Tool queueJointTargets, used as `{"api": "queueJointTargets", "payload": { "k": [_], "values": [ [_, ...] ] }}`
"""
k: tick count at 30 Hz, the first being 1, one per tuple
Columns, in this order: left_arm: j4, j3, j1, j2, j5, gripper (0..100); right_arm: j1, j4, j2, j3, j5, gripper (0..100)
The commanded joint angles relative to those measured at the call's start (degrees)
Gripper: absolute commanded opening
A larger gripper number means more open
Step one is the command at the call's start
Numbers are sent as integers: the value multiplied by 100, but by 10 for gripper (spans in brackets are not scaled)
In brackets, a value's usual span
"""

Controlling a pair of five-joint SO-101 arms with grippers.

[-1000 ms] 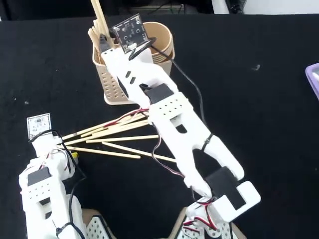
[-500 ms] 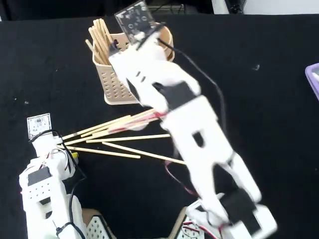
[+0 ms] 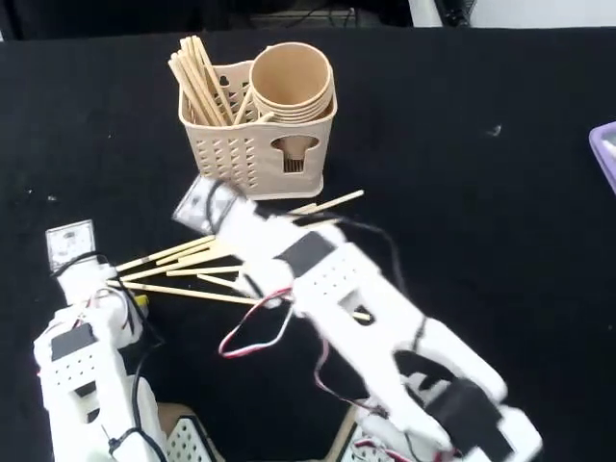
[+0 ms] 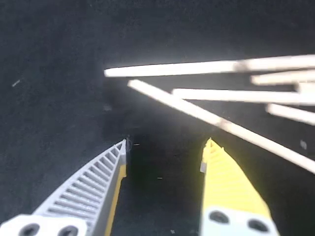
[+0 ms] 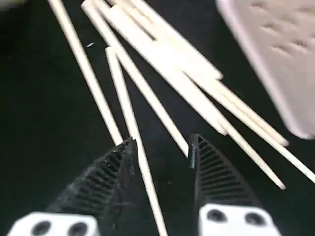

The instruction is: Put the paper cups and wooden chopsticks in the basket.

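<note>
Hovers right hand [image 5: 162, 142] spread over loose wooden chopsticks [image 3: 178, 255] on the surface [image 3: 481, 241] at 6 o'clock of basket [image 3: 255, 159], straddling one stick for a pinch. Holds left hand [image 4: 165, 142] parted by their tips, 7 o'clock. Finds paper cups [image 3: 292, 82] nested in basket
</note>
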Motion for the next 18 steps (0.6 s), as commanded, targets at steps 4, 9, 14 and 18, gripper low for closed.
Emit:
{"api": "queueJointTargets", "payload": {
  "k": [4, 9, 14, 18],
  "values": [
    [-132, -338, -840, -79, 738, 248, -633, 185, 1446, -831, 79, 180],
    [-281, -295, -848, -35, 747, 246, -862, 633, 2264, -1508, 79, 180],
    [-281, -295, -848, -26, 747, 246, -809, 651, 2695, -1771, 132, 176],
    [-281, -295, -848, -26, 747, 246, -624, 703, 2738, -1886, 422, 74]
  ]
}}
